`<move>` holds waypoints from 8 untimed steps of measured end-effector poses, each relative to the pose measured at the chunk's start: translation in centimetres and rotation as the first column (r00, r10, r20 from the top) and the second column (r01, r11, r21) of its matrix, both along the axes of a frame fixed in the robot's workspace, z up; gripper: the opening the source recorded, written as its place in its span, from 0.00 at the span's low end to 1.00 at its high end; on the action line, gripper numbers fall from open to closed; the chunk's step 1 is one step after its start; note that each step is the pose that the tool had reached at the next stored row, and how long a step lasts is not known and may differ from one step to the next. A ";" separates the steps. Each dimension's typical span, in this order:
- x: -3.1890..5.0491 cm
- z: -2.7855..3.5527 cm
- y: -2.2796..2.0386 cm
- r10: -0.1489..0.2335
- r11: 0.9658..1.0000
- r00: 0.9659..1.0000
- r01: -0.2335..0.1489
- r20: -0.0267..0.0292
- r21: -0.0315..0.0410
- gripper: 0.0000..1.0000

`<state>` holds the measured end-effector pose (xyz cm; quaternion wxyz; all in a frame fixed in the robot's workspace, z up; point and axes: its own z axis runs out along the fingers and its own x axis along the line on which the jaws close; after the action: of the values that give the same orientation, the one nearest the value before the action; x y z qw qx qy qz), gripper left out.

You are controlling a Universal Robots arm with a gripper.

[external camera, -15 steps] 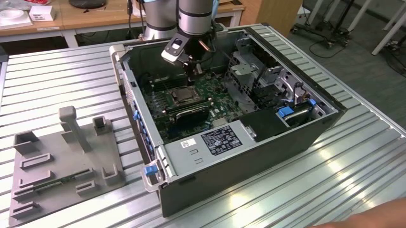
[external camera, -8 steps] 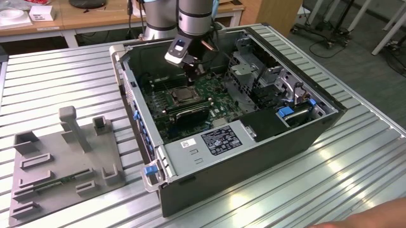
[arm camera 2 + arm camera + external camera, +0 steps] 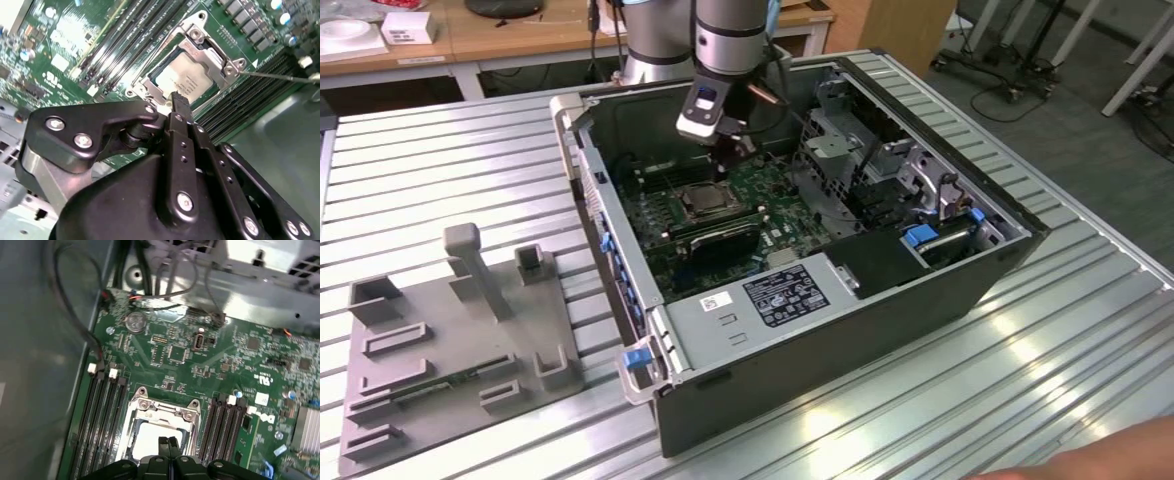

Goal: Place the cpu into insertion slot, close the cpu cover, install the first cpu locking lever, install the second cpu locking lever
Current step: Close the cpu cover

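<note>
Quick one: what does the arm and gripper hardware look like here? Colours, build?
Arm: silver-grey tubular links with light blue trim at the joints. In the exterior view a pale box-shaped module is mounted at the wrist. Gripper: matte black linkage bars pinned with silver screws, a grey metal collar behind them, and jaws that taper to narrow black tips.

A ribbed metal table [image 3: 1067,330] carries an open computer case [image 3: 881,335] and a grey fixture plate [image 3: 440,372]

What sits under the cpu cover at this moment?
The cpu: its silver top shows through the window of the cpu cover. The centre of the insertion slot is hidden beneath the chip, and the shut gripper covers one edge.
</note>
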<state>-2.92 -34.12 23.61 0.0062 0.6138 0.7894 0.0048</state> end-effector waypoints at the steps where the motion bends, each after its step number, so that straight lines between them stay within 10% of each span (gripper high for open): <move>1: 0.00 0.00 0.00 0.018 1.000 1.000 -0.018 0.000 0.000 0.11; 8: 0.00 0.00 0.00 0.145 0.989 0.989 -0.145 0.000 0.000 0.11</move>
<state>-2.92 -34.12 23.61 0.0058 0.5547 0.8320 0.0053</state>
